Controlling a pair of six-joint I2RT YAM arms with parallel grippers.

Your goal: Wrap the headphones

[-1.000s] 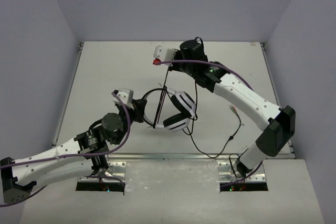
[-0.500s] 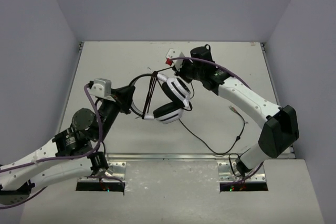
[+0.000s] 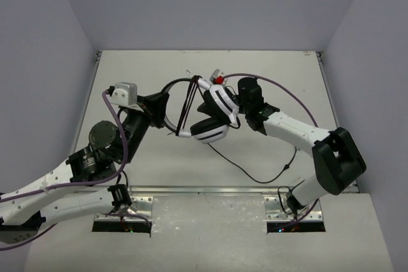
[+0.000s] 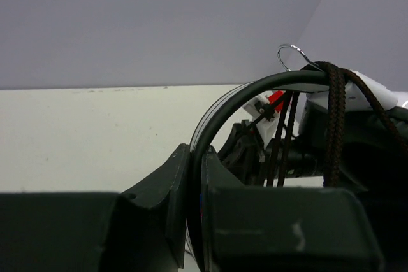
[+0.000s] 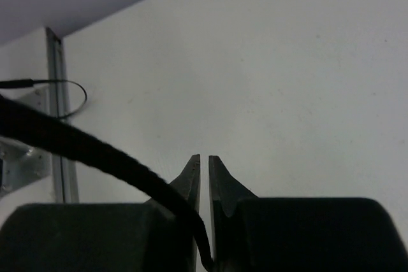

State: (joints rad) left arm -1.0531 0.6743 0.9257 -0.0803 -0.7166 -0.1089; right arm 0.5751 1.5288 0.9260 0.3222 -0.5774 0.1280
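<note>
Left tool (image 4: 195,160) pinches the headband (image 4: 255,86) of the headphones (image 3: 215,119); right tool (image 5: 204,164) clamps their cable (image 5: 95,151), which coils round the headband nearby.

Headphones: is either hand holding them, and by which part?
Yes. The left hand clamps the headband; the right hand pinches the cable.

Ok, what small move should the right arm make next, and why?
Probably sweep the right end effector around the headband for another turn: it pinches the cable, the left end effector clamps the headband, and loose cable lies on the table.
</note>
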